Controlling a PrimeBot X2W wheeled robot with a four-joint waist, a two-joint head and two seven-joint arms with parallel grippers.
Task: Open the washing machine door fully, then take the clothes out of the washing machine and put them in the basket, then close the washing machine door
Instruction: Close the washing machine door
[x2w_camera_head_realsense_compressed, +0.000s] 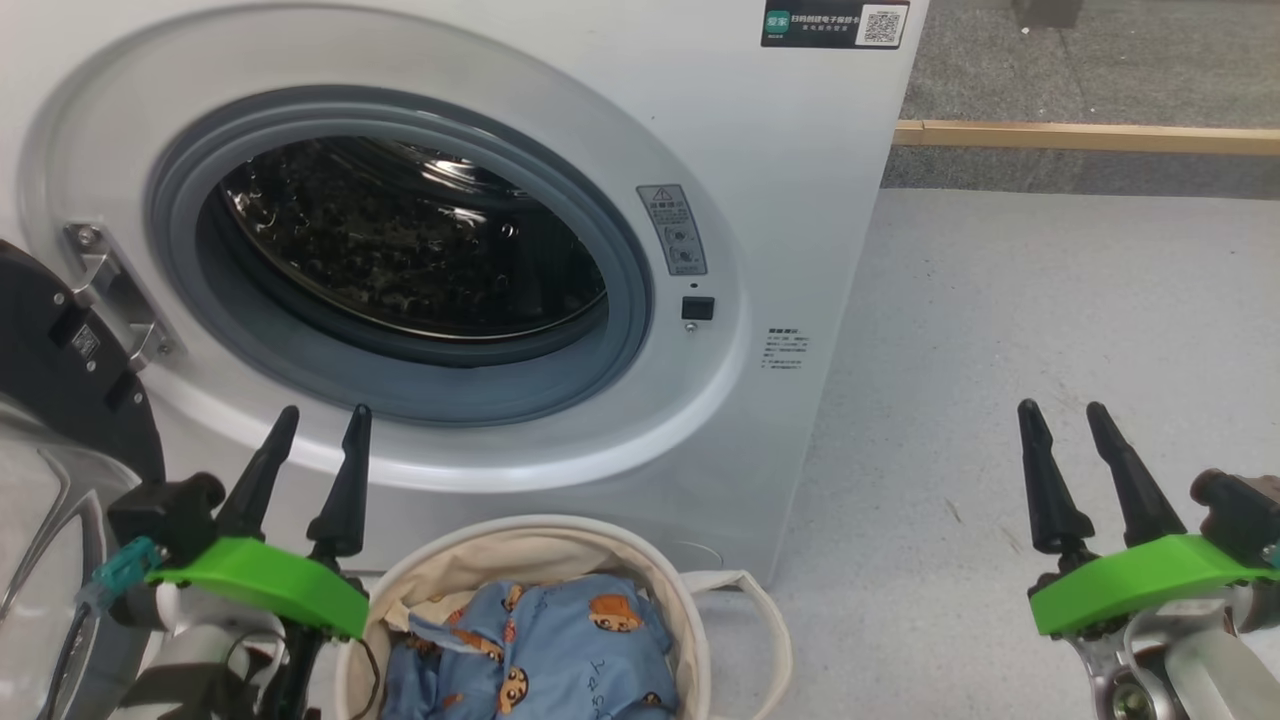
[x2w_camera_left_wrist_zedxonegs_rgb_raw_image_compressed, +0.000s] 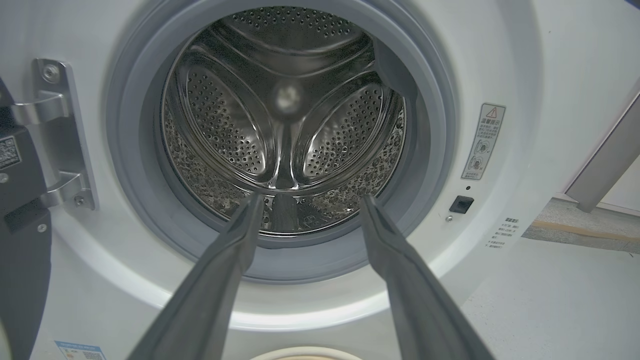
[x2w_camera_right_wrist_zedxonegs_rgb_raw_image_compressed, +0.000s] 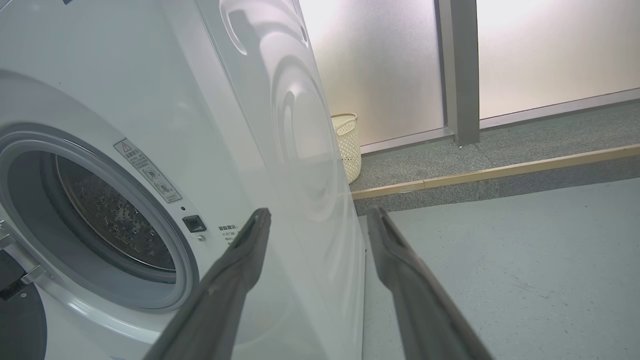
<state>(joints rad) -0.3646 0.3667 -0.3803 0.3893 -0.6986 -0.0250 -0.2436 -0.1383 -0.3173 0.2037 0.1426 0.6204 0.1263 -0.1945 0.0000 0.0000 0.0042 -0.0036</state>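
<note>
In the head view we see the washing machine (x2w_camera_head_realsense_compressed: 780, 150) across the upper left and centre of the frame, its grey-rimmed drum mouth (x2w_camera_head_realsense_compressed: 625, 280) uncovered. The washing machine door (x2w_camera_head_realsense_compressed: 55, 360) stands swung open at the left edge, black and hanging from the metal hinge (x2w_camera_head_realsense_compressed: 115, 295) on the left of the mouth. At the bottom centre, just in front of the machine and below the mouth, sits the basket (x2w_camera_head_realsense_compressed: 560, 528). The clothes (x2w_camera_head_realsense_compressed: 545, 650), light blue with orange-brown bears, lie bunched inside it. Our left gripper (x2w_camera_head_realsense_compressed: 326, 410) is at the lower left, between the door and the basket, its fingers spread apart and holding nothing, tips pointing up toward the lower rim of the mouth. Our right gripper (x2w_camera_head_realsense_compressed: 1060, 405) is at the lower right, well apart from the machine, above the grey floor (x2w_camera_head_realsense_compressed: 1050, 300); its fingers are likewise parted and empty. In the left wrist view we look between the fingers into the shiny steel drum (x2w_camera_left_wrist_zedxonegs_rgb_raw_image_compressed: 285, 100), its perforated walls and ridges plain to see. In the right wrist view the machine's side fills the left of the frame, with a cream plastic hamper (x2w_camera_right_wrist_zedxonegs_rgb_raw_image_compressed: 347, 145) on the far floor behind it.
</note>
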